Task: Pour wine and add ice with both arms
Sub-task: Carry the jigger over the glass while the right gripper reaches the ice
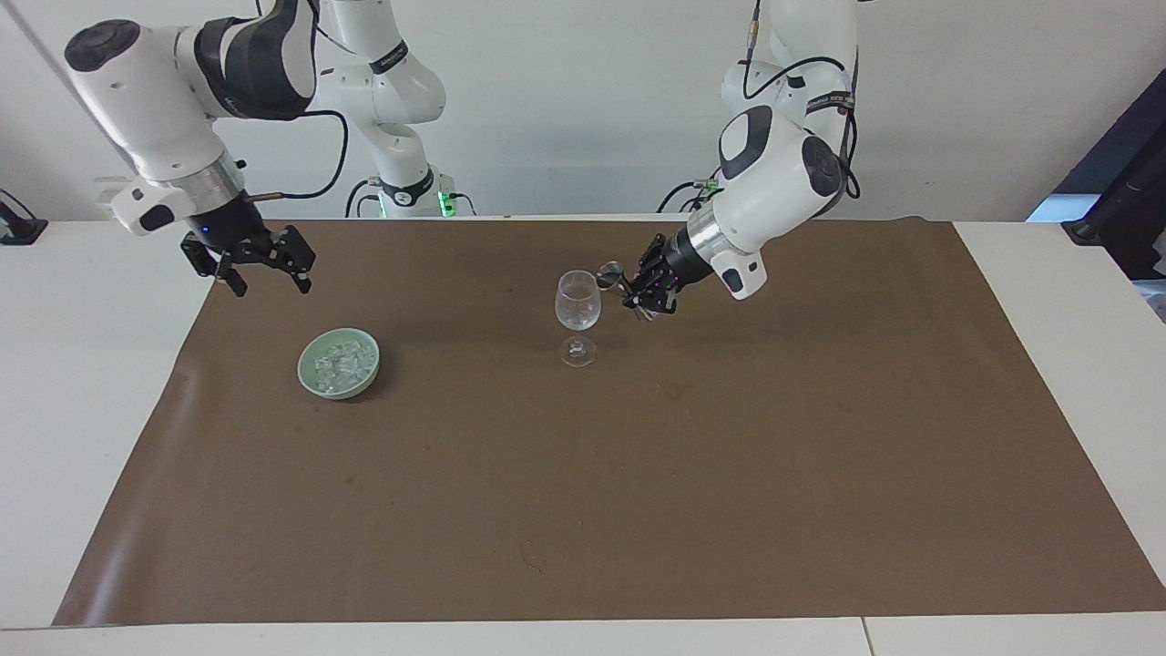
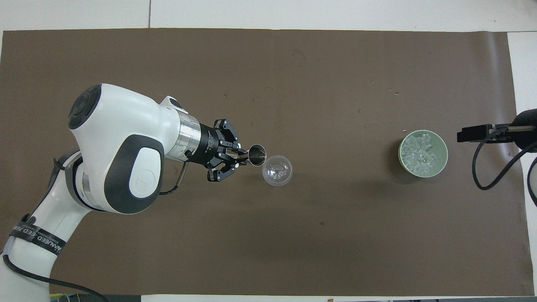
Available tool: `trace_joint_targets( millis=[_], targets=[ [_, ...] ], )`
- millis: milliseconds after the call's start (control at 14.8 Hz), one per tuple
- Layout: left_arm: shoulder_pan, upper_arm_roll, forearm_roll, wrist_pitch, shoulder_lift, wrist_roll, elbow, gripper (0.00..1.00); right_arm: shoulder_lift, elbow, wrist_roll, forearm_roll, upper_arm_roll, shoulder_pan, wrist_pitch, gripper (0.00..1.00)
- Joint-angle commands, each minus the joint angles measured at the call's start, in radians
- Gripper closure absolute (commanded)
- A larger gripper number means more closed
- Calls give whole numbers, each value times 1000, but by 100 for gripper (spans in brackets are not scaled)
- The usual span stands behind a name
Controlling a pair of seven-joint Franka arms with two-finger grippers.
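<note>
Holding a small metal cup [image 1: 609, 270] clamped in my left gripper [image 1: 640, 290], tipping it at the wine glass [image 1: 577, 302] rim. Right gripper [image 1: 258, 270], fingers spread, is hovering near the green bowl [image 1: 339, 363] holding ice [image 1: 344, 366].

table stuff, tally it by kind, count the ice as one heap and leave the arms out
wine glass: 1
green bowl: 1
heap of ice in the bowl: 1
small metal cup, held by the left gripper at the glass rim: 1
brown mat: 1
Total: 5
</note>
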State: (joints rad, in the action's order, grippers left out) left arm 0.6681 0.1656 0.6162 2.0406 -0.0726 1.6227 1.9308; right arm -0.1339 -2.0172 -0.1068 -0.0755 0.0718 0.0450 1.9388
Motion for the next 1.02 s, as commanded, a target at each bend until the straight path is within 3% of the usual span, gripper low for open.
trace_joint_targets(
  millis=[0,203,812,948],
  targets=[
    [54,6,-97,9,25,68,8,100,0,-116,-28,-18,-3,4,119,0],
    [93,6,-171,9,25,85,7,100,37,-173,-46,-18,-3,-7,238,0],
    [162,5,-440,6,5,258,-56,100,120,-241,-146,-17,-1,-60,413,1],
    [176,5,-490,6,5,284,-58,100,112,-267,-198,-17,-1,-39,417,11]
  ],
)
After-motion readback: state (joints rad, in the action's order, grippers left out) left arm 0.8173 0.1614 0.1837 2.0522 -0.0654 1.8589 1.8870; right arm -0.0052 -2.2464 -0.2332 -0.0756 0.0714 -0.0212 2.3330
